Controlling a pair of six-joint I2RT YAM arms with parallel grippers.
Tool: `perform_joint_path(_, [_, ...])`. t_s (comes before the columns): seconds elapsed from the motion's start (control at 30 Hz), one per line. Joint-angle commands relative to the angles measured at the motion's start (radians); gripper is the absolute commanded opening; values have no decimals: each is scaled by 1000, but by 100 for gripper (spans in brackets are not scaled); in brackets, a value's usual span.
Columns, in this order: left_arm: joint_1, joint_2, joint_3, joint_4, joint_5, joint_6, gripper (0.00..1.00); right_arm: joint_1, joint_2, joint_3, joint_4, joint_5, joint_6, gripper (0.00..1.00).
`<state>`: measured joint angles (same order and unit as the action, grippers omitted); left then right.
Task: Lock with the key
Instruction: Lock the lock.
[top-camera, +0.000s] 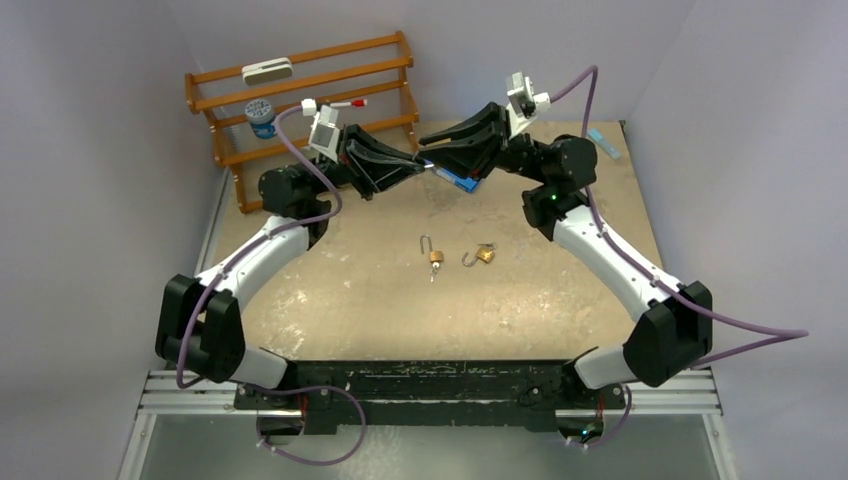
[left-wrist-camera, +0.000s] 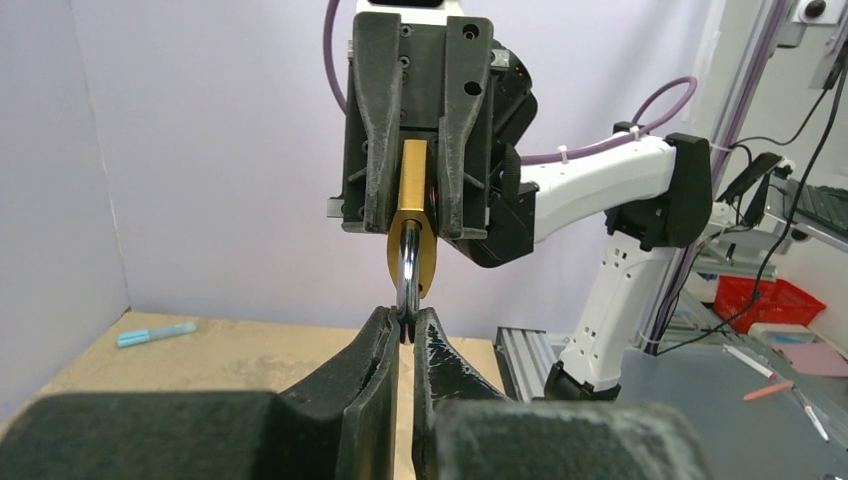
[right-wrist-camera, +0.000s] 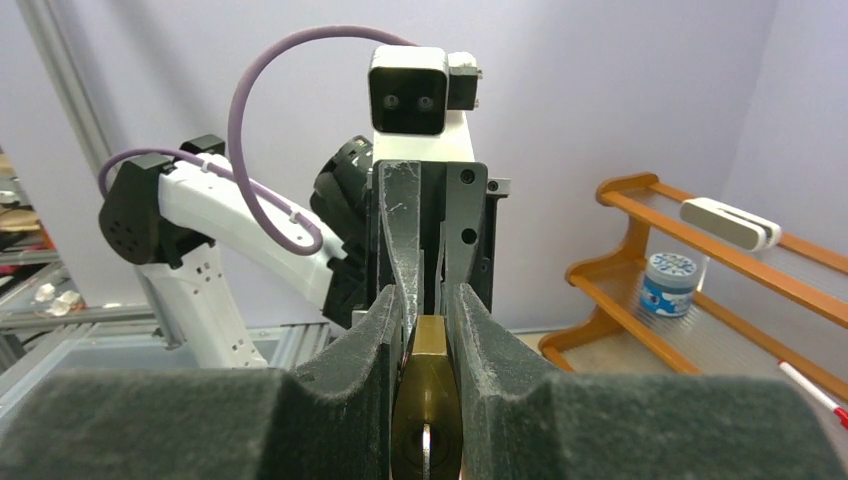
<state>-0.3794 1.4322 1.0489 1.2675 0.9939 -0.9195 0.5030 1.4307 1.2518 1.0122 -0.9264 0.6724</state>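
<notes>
A brass padlock (left-wrist-camera: 413, 225) hangs in the air between the two arms at the back middle of the table. My right gripper (right-wrist-camera: 425, 312) is shut on its brass body (right-wrist-camera: 425, 385). A thin silver strip (right-wrist-camera: 425, 442), seemingly the key seen edge-on, sits in the keyhole facing the right wrist camera. My left gripper (left-wrist-camera: 403, 325) is shut on the steel shackle (left-wrist-camera: 407, 268) that sticks out of the body. From above, the left gripper (top-camera: 415, 163) and the right gripper (top-camera: 434, 159) meet tip to tip, and the padlock is hidden between them.
Two more brass padlocks (top-camera: 436, 256) (top-camera: 485, 255) lie open mid-table. A blue object (top-camera: 462, 182) lies under the right gripper. A wooden rack (top-camera: 300, 100) at the back left holds a white block (top-camera: 267, 70), a jar (top-camera: 260, 117) and a red-tipped pen (top-camera: 340, 104). A light blue pen (top-camera: 603, 143) lies back right.
</notes>
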Motion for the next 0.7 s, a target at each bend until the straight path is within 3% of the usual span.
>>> perform_joint_path(0.0, [16,39,67,107,-291,-51,8,83,7,-33,-92,-163,5,0])
perform_joint_path(0.1, [13,58,72,177,-269,-101,0,83,17,-35,-74,-164,21,0])
perform_joint_path(0.23, [13,77,72,268,-259,-158,0,83,23,-38,-69,-167,25,0])
perform_joint_path(0.33, [13,96,82,304,-251,-196,16,83,25,-40,-67,-167,27,0])
perform_joint_path(0.37, [13,100,82,308,-252,-197,18,83,25,-40,-67,-167,29,0])
perform_joint_path(0.43, [10,108,89,319,-244,-203,0,83,24,-39,-70,-166,30,0])
perform_joint_path(0.67, [10,112,94,346,-237,-228,0,83,0,-47,-105,-163,8,0])
